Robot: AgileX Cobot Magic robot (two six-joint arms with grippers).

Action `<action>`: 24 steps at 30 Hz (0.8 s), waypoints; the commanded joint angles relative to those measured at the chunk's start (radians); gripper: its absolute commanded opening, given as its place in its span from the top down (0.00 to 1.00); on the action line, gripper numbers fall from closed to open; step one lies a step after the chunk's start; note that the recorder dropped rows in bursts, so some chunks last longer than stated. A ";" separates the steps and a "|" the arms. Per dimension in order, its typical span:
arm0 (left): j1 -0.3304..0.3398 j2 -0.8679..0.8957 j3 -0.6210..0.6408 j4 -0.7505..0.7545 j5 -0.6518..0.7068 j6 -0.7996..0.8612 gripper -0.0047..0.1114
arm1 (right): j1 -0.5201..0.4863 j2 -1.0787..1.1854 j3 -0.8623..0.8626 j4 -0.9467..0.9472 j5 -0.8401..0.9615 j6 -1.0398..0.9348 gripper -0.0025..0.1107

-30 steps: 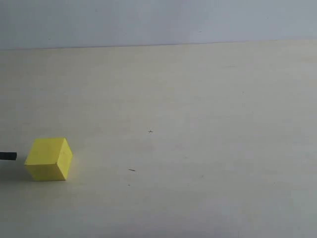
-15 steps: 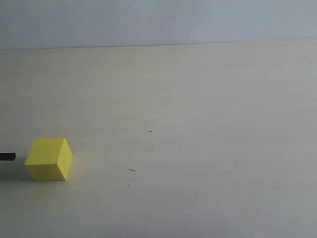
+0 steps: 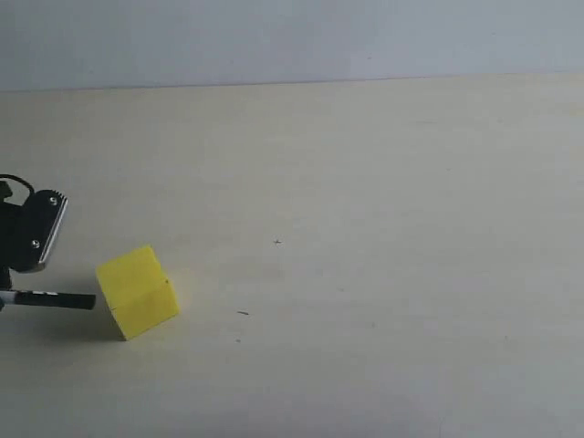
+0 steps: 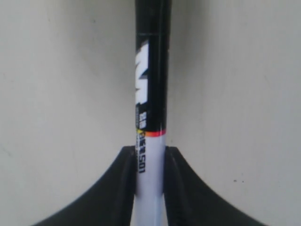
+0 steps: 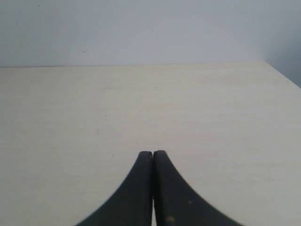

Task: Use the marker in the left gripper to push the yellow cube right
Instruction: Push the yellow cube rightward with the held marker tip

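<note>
The left gripper (image 4: 149, 151) is clamping the marker (image 4: 151, 84). In the left wrist view its two black fingers (image 4: 120, 188) are pressing against either side of the white barrel, which is filling the gap between them. The red band and the black half with white lettering are sticking out beyond the fingertips, running away from the wrist over the pale table (image 4: 61, 94).

In the exterior view this gripper is showing at the far left edge, only partly in frame, its black body with a silver edge hanging just above the table. The marker is lying nearly level below it, pointing rightward, close over the surface and casting a dark shadow beneath itself. Its black end is stopping just short of the left face of the yellow cube (image 3: 137, 292), with a small gap between the two.

The cube is sitting on the table in the lower left part of the exterior view, well left of the middle, turned so that one vertical edge is facing the camera. Two small dark specks (image 3: 243, 313) are lying on the table to its right, apart from it.

The right gripper (image 5: 153, 154) is showing only in its own wrist view, its fingers pressed together, hovering over the table with the grey wall (image 5: 141, 28) behind.
</note>
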 commanded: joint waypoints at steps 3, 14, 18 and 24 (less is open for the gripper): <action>0.055 -0.003 0.004 0.142 0.096 -0.190 0.96 | -0.006 -0.006 0.005 -0.009 -0.007 -0.002 0.98; -0.077 0.003 -0.007 0.033 0.007 -0.247 0.96 | -0.006 -0.006 0.005 -0.009 -0.007 -0.002 0.98; -0.180 0.028 -0.054 0.042 -0.016 -0.371 0.96 | -0.006 -0.006 0.005 -0.009 -0.007 -0.002 0.98; -0.173 0.029 -0.059 0.293 0.163 -0.511 0.96 | -0.006 -0.006 0.005 -0.009 -0.007 -0.002 0.98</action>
